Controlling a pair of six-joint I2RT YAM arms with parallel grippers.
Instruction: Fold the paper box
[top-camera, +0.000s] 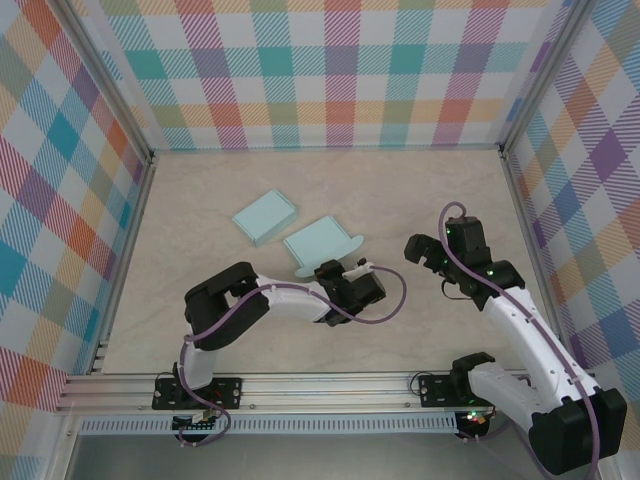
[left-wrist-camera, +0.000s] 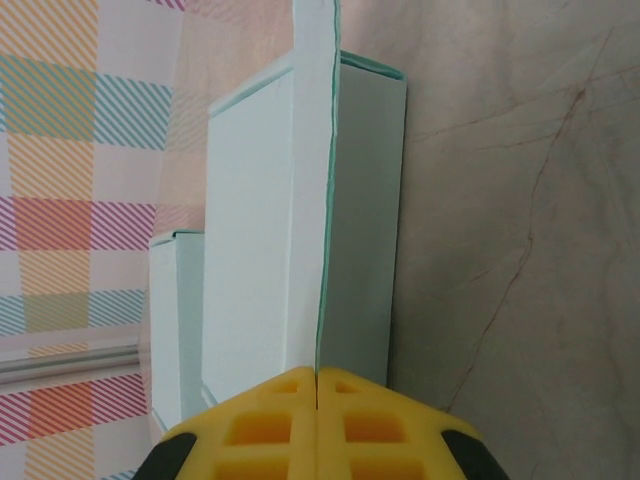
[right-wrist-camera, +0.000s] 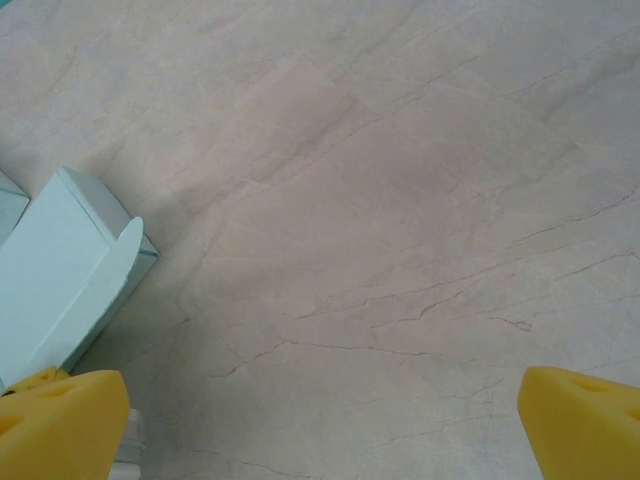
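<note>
A pale teal paper box lies near the table's middle with flaps sticking out from its near end. My left gripper is shut on one flap at that end. In the left wrist view the yellow fingertips meet at the left gripper and pinch the thin edge of the flap, which stands on edge in front of the box body. My right gripper hovers to the right, apart from the box. Its yellow fingers stand wide open over bare table, the box at the frame's left.
A second teal box, closed and flat, lies just behind and left of the first; it also shows as the second box in the left wrist view. Checked walls enclose the marble-look table on three sides. A metal rail runs along the near edge.
</note>
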